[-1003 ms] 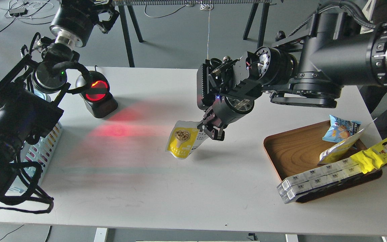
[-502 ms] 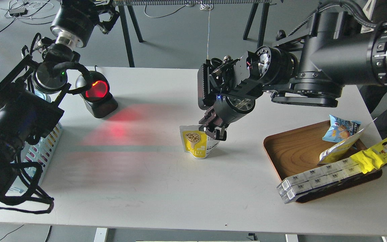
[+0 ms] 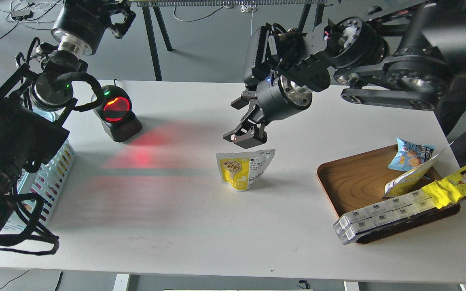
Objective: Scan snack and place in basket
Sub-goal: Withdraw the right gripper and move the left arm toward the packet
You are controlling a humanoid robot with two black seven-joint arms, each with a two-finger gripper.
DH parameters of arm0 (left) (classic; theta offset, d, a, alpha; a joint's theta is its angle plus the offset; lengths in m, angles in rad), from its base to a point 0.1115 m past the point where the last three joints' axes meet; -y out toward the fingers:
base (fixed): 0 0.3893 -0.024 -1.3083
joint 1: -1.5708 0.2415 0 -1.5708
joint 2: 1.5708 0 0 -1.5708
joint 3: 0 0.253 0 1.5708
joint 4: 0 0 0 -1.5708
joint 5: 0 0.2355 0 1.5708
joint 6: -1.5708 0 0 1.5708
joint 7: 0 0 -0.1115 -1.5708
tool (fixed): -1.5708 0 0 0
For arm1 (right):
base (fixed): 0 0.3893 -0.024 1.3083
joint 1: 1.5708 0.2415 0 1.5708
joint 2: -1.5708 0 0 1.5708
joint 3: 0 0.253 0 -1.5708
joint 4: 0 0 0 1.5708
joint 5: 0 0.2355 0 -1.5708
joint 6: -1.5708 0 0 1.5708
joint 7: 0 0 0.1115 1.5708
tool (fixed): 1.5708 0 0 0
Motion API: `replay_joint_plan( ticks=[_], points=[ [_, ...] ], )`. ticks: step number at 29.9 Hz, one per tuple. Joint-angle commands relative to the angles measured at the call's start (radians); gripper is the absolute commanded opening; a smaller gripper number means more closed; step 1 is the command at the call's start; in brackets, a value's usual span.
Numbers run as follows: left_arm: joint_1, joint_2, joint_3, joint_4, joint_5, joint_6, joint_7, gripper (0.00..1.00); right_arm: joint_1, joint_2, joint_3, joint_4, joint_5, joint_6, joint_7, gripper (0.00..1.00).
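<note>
The snack [image 3: 243, 169], a small yellow and white pouch with a round picture of beans, stands upright on the white table [image 3: 176, 218] near its middle. My right gripper [image 3: 244, 138] hangs just above the pouch's top left, open and empty, not touching it. The light blue basket [image 3: 53, 167] sits at the table's left edge, mostly hidden behind my left arm. My left gripper [image 3: 116, 18] is up at the top left, dark and partly cut off by the view's edge, far from the pouch.
A black scanner [image 3: 116, 113] with a red glowing window stands at the back left and throws red light on the table. A brown wooden tray [image 3: 352, 182] at the right holds a blue packet [image 3: 410, 154], a long yellow wrapper [image 3: 457, 182] and a row of clear boxes [image 3: 382, 214].
My right gripper set the pouch down upright on the table, let go of it and rose up and back. The left arm shifted slightly.
</note>
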Motion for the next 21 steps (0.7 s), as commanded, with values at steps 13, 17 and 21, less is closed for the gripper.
replay_joint_plan(
  ticks=[13, 17, 21],
  points=[
    [-0.166, 0.107, 0.106, -0.009, 0.204, -0.007, 0.038, 0.99, -0.360, -0.574, 0.468, -0.098, 0.353, 0.055, 0.000, 0.98],
    [-0.241, 0.119, 0.140, -0.012, 0.331, -0.007, 0.021, 0.99, -0.475, -0.646, 0.552, -0.104, 0.495, 0.058, 0.000, 0.98],
    [-0.316, 0.130, 0.141, -0.034, 0.509, -0.007, 0.018, 0.99, -0.559, -0.679, 0.600, -0.144, 0.731, 0.083, 0.000, 0.99]
  ],
)
